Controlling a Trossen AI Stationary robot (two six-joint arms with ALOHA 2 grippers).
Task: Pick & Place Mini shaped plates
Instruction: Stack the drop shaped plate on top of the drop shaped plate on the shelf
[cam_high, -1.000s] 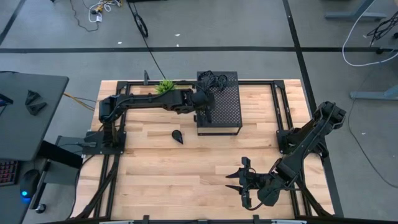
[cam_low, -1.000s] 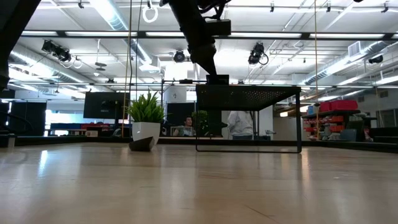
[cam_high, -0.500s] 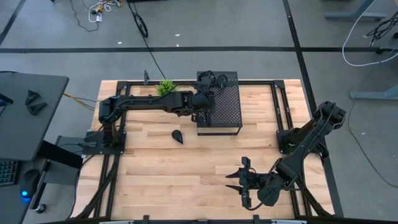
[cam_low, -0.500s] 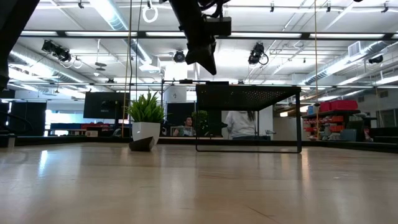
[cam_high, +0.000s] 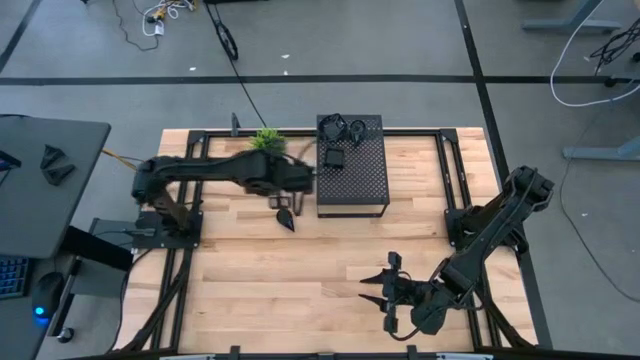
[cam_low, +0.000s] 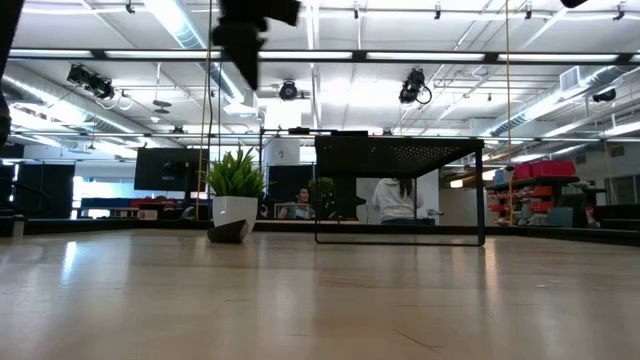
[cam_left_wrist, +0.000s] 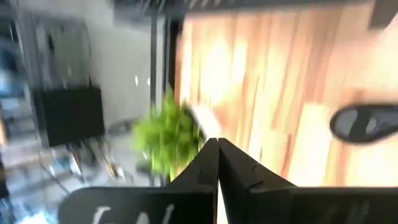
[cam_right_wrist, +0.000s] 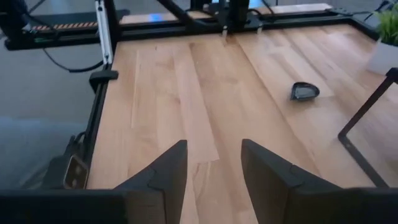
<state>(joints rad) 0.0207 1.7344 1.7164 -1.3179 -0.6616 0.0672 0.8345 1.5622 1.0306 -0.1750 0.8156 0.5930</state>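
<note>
I am running the two arms from far away. Starting on the left: my left claw (cam_high: 291, 190) hangs in the air above the worktop (cam_high: 300, 290). Its two fingers (cam_left_wrist: 214, 163) are pressed tight together, and there is nothing between them, so it is clenched on nothing.

One small black plate (cam_high: 285, 219) lies flat on the wood. It is shaped like a teardrop. It sits just beside my left claw, a little toward the front edge of the worktop and lower down, since the claw is up in the air. I think its pointy end aims away from the claw and toward the right side, so its long way runs slanted across the boards. In the left wrist view the plate (cam_left_wrist: 364, 123) shows off to one side of the fingers, not in front of them.

A green plant (cam_high: 266, 140) stands behind the claw, at the back. The big black box (cam_high: 352, 170) with holes is next to the claw on the right. There are a few dark plates (cam_high: 335, 157) on top of it.

My right claw (cam_high: 385, 290) waits far off at the front right. Its fingers (cam_right_wrist: 168, 168) are apart and hold nothing.

The left arm is much nearer the plate. I think it must open first, then go down.
</note>
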